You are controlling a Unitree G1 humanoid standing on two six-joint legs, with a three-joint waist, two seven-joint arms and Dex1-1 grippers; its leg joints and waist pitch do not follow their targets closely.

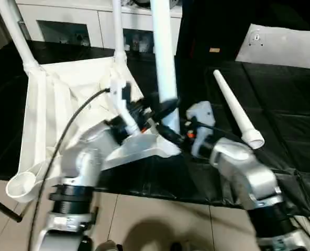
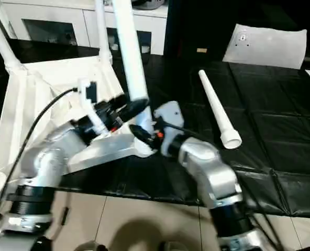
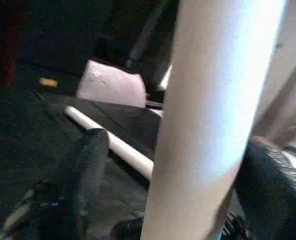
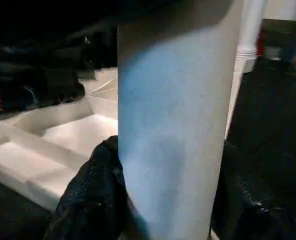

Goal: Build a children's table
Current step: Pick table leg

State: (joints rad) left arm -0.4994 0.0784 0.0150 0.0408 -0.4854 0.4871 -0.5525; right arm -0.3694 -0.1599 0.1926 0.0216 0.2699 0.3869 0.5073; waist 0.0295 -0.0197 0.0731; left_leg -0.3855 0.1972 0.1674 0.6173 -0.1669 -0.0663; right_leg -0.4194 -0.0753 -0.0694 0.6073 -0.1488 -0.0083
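Silver forearms reach forward from the near edge. On the left lies the upturned white table top [image 1: 55, 120] on a black work surface [image 1: 280, 130], ribbed underside up so its corner sockets face upward; two legs already stand in the far corners, while the near left socket [image 1: 20, 184] is empty. At centre a third leg [image 1: 164, 63] stands upright in the near right corner. The left gripper [image 1: 144, 112] flanks it with fingers [image 3: 83, 165] spread wide, apparently not clamping. The right gripper [image 1: 168, 130] has its fingers [image 4: 95, 195] pressed against both sides, probably steadying it for seating. Further right, the fourth leg [image 1: 237, 112] lies loose, well apart.
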